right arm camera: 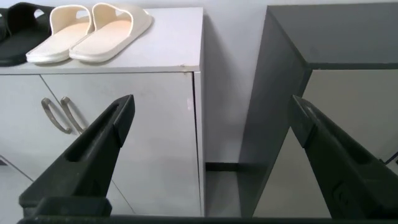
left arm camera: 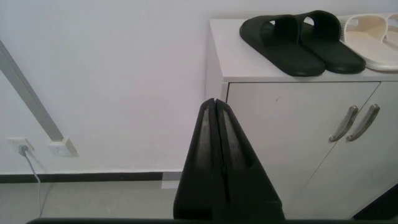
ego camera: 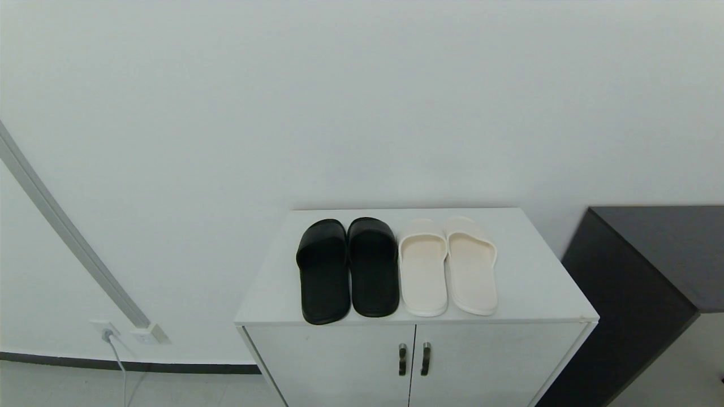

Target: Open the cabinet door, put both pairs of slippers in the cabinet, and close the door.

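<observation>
1. Left gripper [left arm camera: 215, 101]: fingers pressed flat together, nothing between them. It sits low in front of the cabinet [ego camera: 537, 282], off its left front corner and apart from it.
2. Right gripper [right arm camera: 212, 102]: fingers spread wide, holding nothing. It sits off the cabinet's right front corner, not touching it.
3. Cabinet count is 1, white, standing against the wall [ego camera: 362, 102]. It has 2 doors [ego camera: 334, 367], both shut, and 2 metal handles [ego camera: 402, 359] upright side by side at the centre seam.
4. Slipper count is 4, making 2 pairs, all on the cabinet top in one row with toes toward the wall and heels near the front edge.
5. Black slippers [ego camera: 323, 271]: 2, on the left half of the row, packed close together.
6. Cream slippers [ego camera: 472, 265]: 2, directly right of the black pair, also close together.
7. Dark unit [ego camera: 633, 294]: 1, right of the cabinet with a narrow gap between.
8. Wall to the left: 1 socket [ego camera: 104, 328] with 1 cable [ego camera: 120, 362] plugged in, and 1 slanted duct [ego camera: 62, 226].
</observation>
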Robot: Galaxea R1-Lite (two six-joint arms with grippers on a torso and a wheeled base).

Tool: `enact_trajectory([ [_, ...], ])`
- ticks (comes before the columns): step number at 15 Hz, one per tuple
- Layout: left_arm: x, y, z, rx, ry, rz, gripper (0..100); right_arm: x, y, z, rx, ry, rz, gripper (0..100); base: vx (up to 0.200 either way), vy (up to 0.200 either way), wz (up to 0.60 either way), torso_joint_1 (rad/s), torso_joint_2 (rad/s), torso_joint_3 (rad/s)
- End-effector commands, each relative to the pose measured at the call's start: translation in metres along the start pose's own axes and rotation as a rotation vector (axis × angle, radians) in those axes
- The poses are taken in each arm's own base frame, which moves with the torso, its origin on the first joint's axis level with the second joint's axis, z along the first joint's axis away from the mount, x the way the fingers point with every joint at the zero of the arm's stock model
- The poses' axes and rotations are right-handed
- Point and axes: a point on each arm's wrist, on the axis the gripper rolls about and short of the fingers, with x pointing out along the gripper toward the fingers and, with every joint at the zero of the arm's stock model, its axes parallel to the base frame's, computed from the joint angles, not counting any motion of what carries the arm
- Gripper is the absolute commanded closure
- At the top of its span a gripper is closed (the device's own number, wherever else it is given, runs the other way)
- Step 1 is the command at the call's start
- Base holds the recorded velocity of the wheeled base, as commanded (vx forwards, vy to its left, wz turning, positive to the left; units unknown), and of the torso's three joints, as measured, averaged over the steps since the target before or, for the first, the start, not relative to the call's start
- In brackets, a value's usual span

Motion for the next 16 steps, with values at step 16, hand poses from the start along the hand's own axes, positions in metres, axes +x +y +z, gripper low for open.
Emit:
enact_trajectory([
  [16, 0.000, 0.000, 0.000, 0.002, 0.001, -0.002, 100, 0.080, 0.000, 0.134, -0.002, 0.139, 0.147, 0, 0.000, 0.000, 0.00, 0.000, 0.00, 0.000],
])
